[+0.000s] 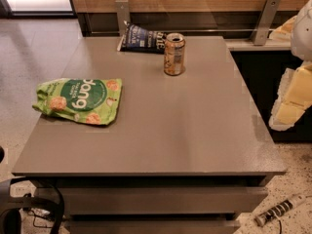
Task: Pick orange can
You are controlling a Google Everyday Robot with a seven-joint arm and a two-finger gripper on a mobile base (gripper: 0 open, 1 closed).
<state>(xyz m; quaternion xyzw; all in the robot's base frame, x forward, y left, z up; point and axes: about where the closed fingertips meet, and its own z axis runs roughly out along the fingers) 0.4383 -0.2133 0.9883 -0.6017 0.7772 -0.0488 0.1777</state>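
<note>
Grey laminate table [161,135] fills the camera view, the only 1 on record. Orange can [174,54] stands upright near the far edge, a little right of centre, silver top and pull-tab up, with nothing gripping it. Dark blue snack bag [141,39] lies just behind the can and to its left; whether the 2 touch cannot be settled. Green snack bag [78,100] lies flat at the left side, well apart from the can. Gripper [291,101] shows as pale cream blocks at the right edge of the view, off the table's right side, well apart from the can and partly cut by the frame. Whether it is released or clenched cannot be told; no object is seen in it. Judgement: the step in hand is the approach, the grasp is not yet begun, and the task is near its start. The next move calls for bringing the gripper over the table toward the far edge. It should line up on the can's body from the front or right, away from the blue bag, low enough not to tip the slim can, then close and lift.
</note>
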